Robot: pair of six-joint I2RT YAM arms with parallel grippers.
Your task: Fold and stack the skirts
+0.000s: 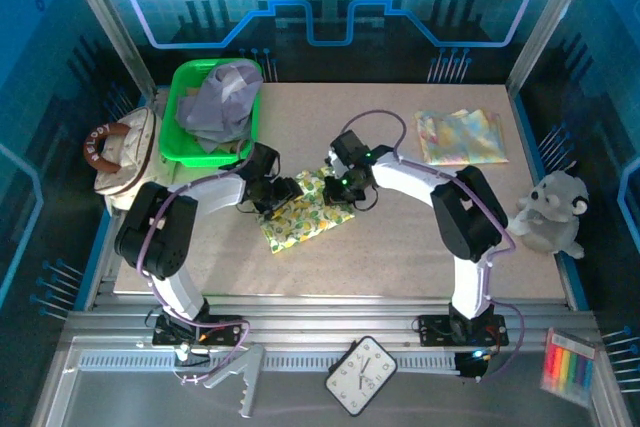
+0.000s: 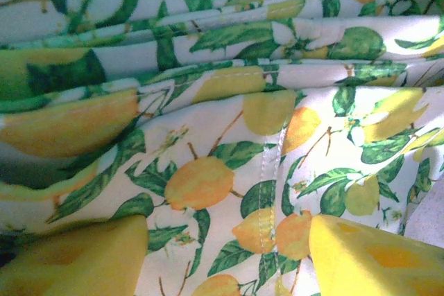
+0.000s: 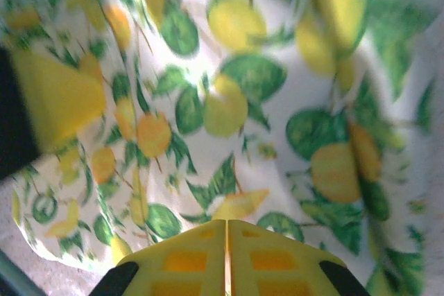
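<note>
Yellow-green lemon-print cloth skirt (image 1: pixel 300 217) lies folded at the middle; left gripper (image 2: pixel 225 258) spreads its fingers, probably letting go; right gripper (image 3: pixel 227 254) is pinched together

We see a soft cloth skirt (image 1: pixel 305 212) printed white with yellow and orange lemons and green leaves, its seams stitched in white. A plain lavender-grey cloth skirt (image 1: pixel 222 97) lies in a bright green plastic bin (image 1: pixel 183 112). A folded cloth (image 1: pixel 462 135) is pale yellow with pastel pink and blue patches. The bench (image 1: pixel 400 257) is speckled beige. The right tool (image 3: pixel 227 225) has yellow fingers (image 3: pixel 277 261) with orange squares.
</note>
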